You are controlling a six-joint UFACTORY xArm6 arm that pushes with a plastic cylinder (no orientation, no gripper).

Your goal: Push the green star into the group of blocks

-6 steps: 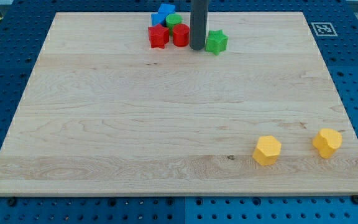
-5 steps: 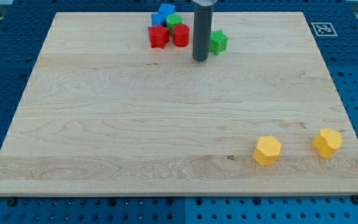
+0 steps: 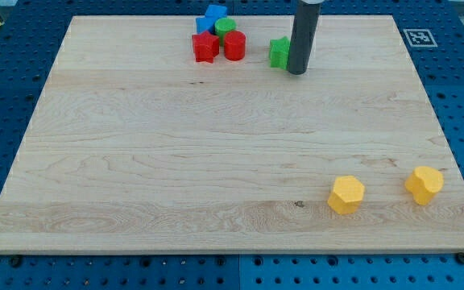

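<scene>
The green star [image 3: 278, 52] lies near the view's top on the wooden board [image 3: 216, 153], partly hidden by the rod. My tip [image 3: 296, 72] is just right of the star and slightly below it, touching or nearly touching it. The group stands to the star's left: a red star [image 3: 205, 47], a red cylinder-like block [image 3: 234, 46], a green block [image 3: 225, 26] and two blue blocks [image 3: 212, 16]. A gap separates the green star from the red cylinder-like block.
Two yellow blocks lie at the view's bottom right, one [image 3: 345, 194] left of the other [image 3: 424, 184]. A marker tag [image 3: 419, 37] sits off the board's top right corner.
My tip has moved from the star's left side, around below it, to its right side. The green star has stayed about where it was.
</scene>
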